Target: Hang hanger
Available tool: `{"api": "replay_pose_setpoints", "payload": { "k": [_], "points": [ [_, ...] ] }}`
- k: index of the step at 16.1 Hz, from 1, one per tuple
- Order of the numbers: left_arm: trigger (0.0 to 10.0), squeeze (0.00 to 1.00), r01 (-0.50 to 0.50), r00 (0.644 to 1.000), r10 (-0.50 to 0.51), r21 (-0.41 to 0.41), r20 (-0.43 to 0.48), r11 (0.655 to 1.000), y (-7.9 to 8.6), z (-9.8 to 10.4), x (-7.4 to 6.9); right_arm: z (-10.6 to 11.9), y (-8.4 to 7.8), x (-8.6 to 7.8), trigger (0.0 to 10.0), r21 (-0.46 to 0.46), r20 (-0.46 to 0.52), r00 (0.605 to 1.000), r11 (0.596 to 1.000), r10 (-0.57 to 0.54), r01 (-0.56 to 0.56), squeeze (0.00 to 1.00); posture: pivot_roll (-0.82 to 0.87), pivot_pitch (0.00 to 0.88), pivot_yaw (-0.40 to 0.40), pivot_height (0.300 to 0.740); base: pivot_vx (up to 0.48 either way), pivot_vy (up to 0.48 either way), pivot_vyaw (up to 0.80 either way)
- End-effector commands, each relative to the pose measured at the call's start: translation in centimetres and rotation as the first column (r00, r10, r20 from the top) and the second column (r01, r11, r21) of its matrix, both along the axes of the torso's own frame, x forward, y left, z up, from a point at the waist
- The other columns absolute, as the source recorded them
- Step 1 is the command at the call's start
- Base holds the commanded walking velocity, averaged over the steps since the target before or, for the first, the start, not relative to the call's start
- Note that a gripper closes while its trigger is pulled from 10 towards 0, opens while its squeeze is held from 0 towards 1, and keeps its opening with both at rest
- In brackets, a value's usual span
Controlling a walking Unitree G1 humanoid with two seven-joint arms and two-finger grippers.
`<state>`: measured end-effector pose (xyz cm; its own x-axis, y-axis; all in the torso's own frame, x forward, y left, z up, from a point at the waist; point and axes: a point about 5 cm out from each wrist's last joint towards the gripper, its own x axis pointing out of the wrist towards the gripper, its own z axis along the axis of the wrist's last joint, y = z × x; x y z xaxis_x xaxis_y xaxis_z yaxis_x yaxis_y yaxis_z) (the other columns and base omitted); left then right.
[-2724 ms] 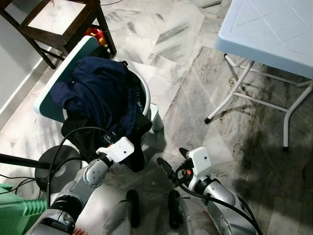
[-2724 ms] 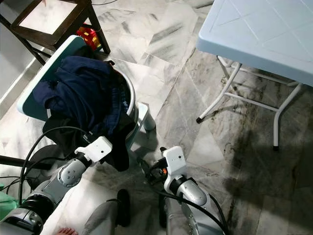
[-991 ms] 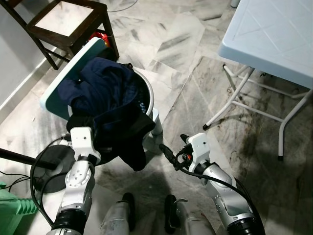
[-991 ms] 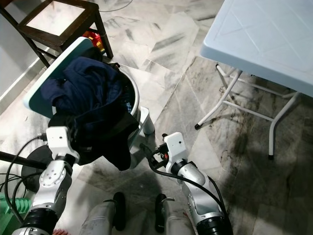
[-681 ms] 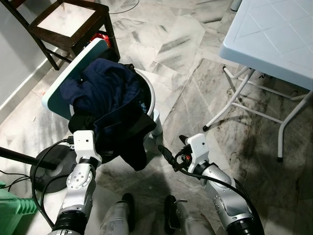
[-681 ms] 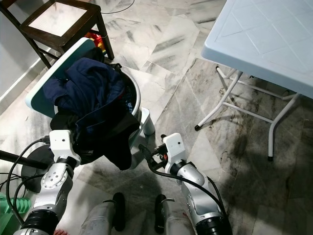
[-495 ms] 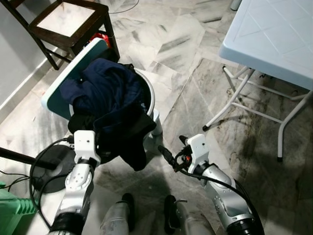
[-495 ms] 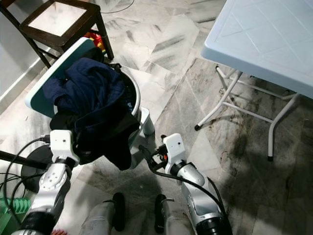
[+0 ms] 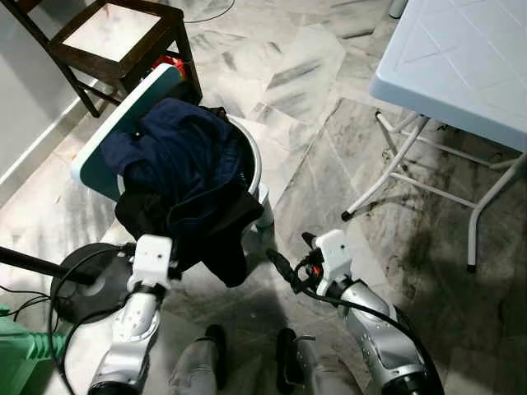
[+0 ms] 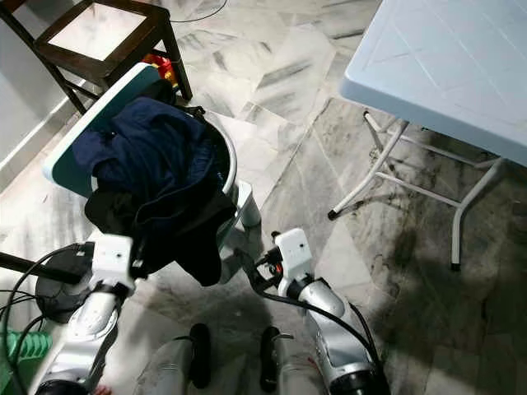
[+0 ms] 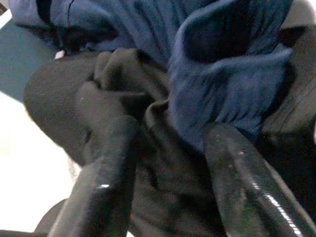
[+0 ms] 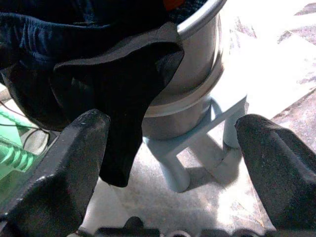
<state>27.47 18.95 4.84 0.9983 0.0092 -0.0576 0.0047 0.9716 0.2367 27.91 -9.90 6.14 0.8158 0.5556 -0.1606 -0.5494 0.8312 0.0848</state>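
A heap of dark clothes (image 9: 185, 177) covers most of the metal tub (image 9: 251, 169), so what lies inside cannot be told, and no hanger can be made out among them. The left gripper (image 11: 168, 163) has its fingertips open in front of the cloth, their ends in plain view. The wooden chair (image 9: 115, 41) and the pale blue bench (image 9: 461, 58) are cut off by the picture's edge. The green item (image 9: 20, 354) at the corner is too cropped to identify.

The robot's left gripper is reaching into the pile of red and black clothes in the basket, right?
Not quite. The clothes piled in the basket are dark blue and black, not red. The left eye view shows it, and the left wrist view shows the left gripper with its fingers spread against that blue and black cloth.
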Motion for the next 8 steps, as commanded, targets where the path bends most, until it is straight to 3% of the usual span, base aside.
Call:
{"api": "replay_pose_setpoints", "payload": {
  "k": [1, 3, 8],
  "points": [
    [10.0, 1.00, -0.002, 0.999, 0.003, 0.022, -0.040, 1.000, 0.3, -0.8, -0.7, -0.2, 0.1, -0.4, 10.0, -0.002, -0.004, 1.000, 1.000, 0.000, 0.000, 0.00, 0.06, 0.304, -0.011, 0.740, 0.000, 0.000, 0.00],
    [10.0, 1.00, 0.032, 0.999, -0.028, 0.093, -0.044, 0.995, 0.2, -0.8, -0.2, -0.3, 0.2, -0.5, 10.0, 0.000, -0.007, 1.000, 1.000, -0.004, 0.004, 0.00, 0.05, 0.307, -0.008, 0.740, 0.000, 0.000, 0.00],
    [10.0, 1.00, 0.067, 0.998, -0.067, 0.126, -0.010, 0.990, -0.6, 0.1, 1.0, -0.4, 0.3, -0.7, 10.0, 0.004, -0.012, 1.000, 1.000, -0.009, 0.009, 0.00, 0.05, 0.308, 0.003, 0.740, 0.000, 0.000, 0.00]
  ]
}}
